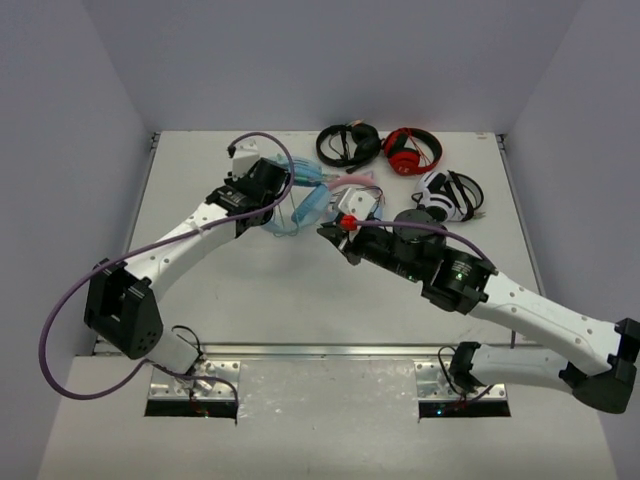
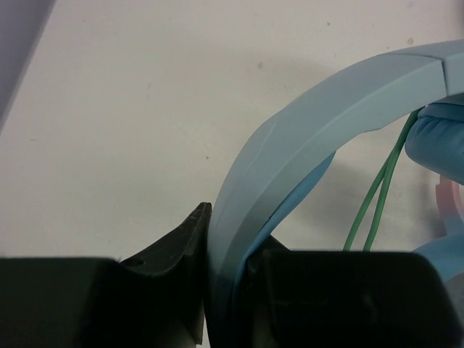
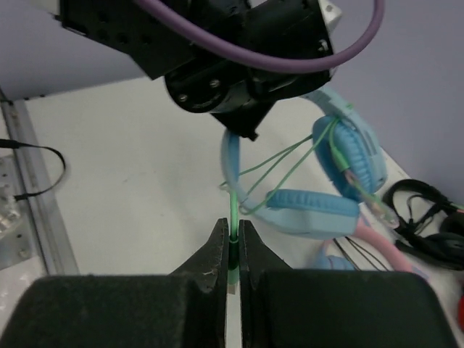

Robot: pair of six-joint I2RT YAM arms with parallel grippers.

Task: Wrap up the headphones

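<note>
Toward the far middle of the table (image 1: 250, 300), the left gripper (image 2: 233, 235), its arm angled in from the left, clamped the headphones (image 1: 308, 205) by the headband (image 2: 319, 123); the right gripper (image 3: 233, 235), stretched from the right, pinched their green cable (image 3: 233, 206).

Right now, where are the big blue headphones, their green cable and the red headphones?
blue headphones (image 2: 304, 138): left wrist view, on the headband.
green cable (image 3: 233, 206): right wrist view, its straight lower stretch.
red headphones (image 1: 404, 160): top view, an ear cup.
</note>
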